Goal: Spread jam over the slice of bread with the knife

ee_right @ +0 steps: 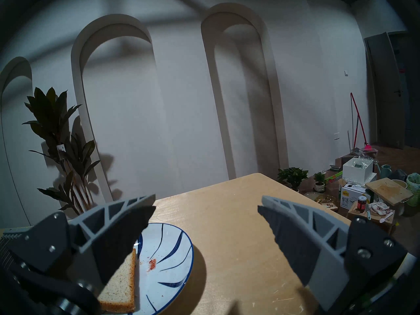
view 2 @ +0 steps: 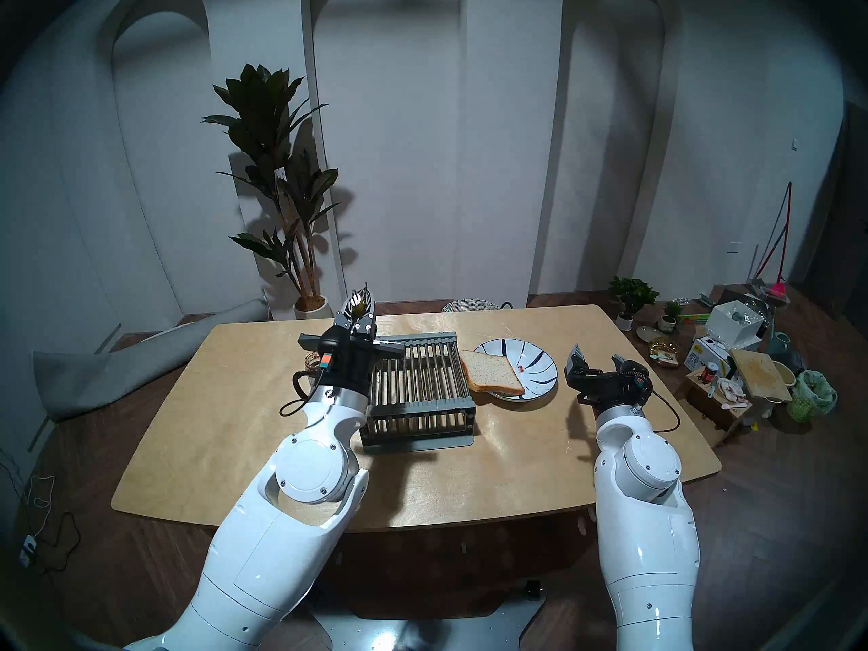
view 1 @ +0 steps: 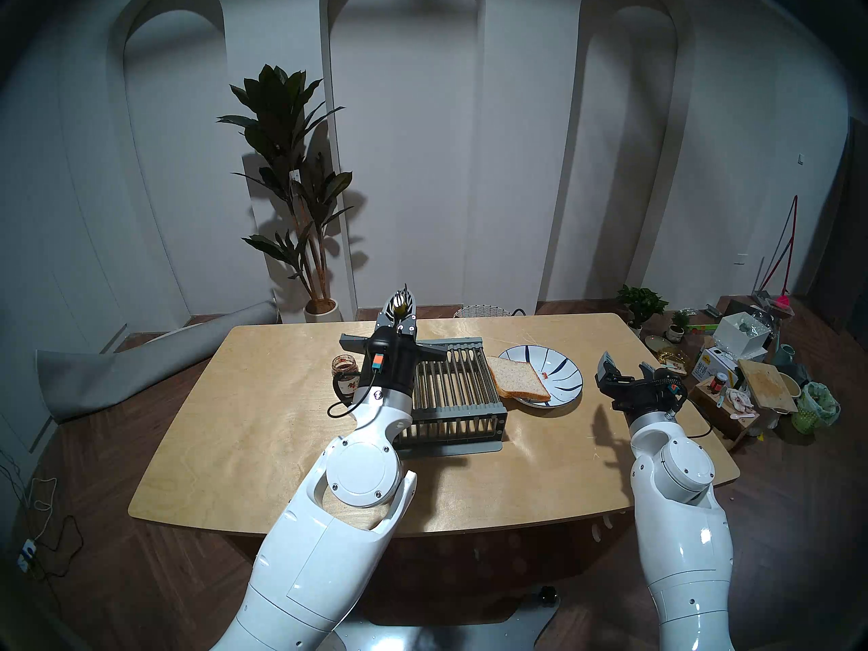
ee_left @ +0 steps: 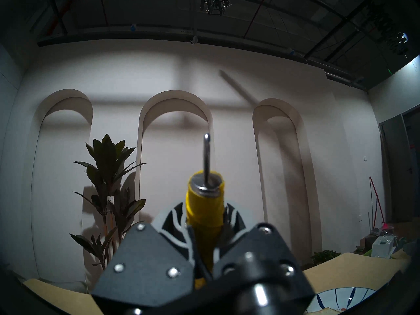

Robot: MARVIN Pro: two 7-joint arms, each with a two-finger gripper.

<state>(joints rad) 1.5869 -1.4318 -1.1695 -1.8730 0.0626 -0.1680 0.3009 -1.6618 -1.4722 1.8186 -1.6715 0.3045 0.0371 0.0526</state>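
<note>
My left gripper (view 1: 400, 305) is shut on the knife's yellow handle (ee_left: 203, 207) and holds it high over the rack's far left end; the short silver blade (ee_left: 206, 157) points away from the wrist. The jam jar (view 1: 345, 372) stands on the table left of my left wrist, partly hidden in the right head view (view 2: 311, 361). The slice of bread (view 1: 516, 377) lies on the left side of the blue-striped white plate (view 1: 559, 377), overhanging its rim. It also shows in the right wrist view (ee_right: 122, 287). My right gripper (view 1: 627, 366) is open and empty, right of the plate.
A grey rack (view 1: 451, 396) stands mid-table between jar and plate. A small red jam smear (ee_right: 152, 263) lies on the plate. Boxes, a cutting board (view 1: 765, 384) and small plants clutter the floor to the right. A tall plant (view 1: 291, 185) stands behind the table.
</note>
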